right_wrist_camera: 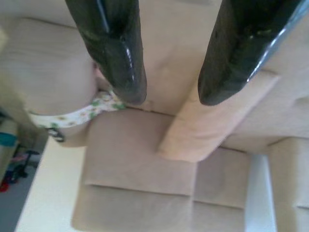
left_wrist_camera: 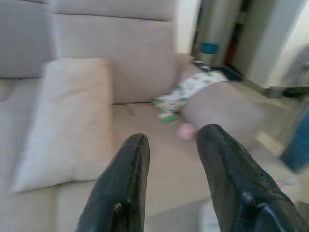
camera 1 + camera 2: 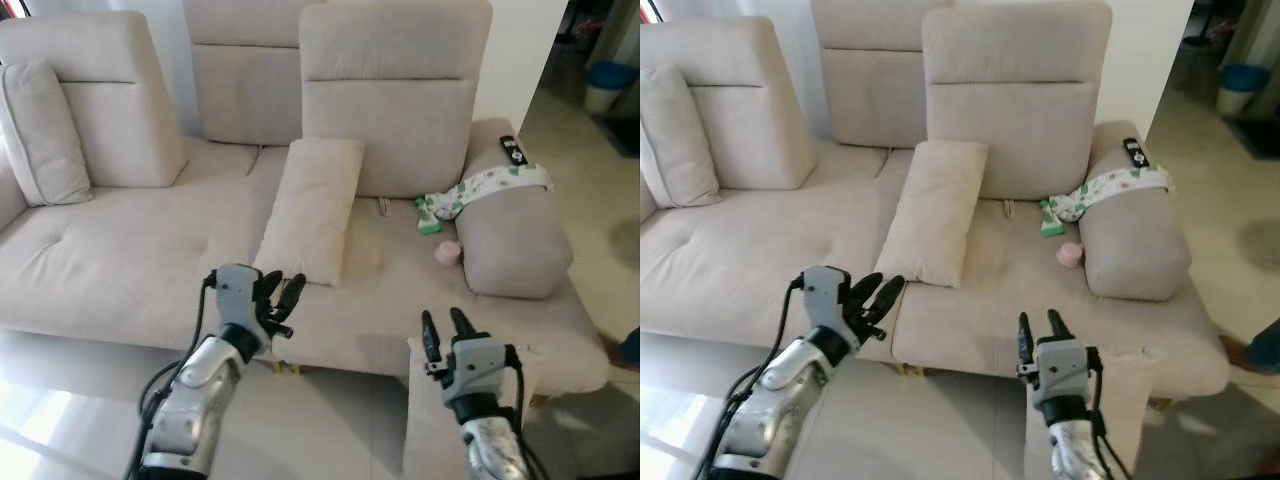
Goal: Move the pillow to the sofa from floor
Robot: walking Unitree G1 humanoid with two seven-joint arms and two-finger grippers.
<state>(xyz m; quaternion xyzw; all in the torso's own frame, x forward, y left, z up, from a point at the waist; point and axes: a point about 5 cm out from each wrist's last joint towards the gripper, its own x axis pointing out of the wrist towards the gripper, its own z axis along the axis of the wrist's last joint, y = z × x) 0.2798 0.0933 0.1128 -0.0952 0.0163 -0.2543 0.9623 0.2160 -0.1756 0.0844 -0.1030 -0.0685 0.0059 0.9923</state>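
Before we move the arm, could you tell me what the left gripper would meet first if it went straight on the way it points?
Probably the sofa seat cushion, just right of the leaning pillow. The open left gripper aims there, though depth is hard to judge.

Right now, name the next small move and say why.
Probably lower the right pincer toward the pillow. The pillow is still on the floor in front of the sofa, and the left pincer and right pincer hang open and empty in front of the seat.

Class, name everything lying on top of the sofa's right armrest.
On the armrest lie a black remote and a patterned cloth draped across it. Whatever lies beneath the cloth is covered.
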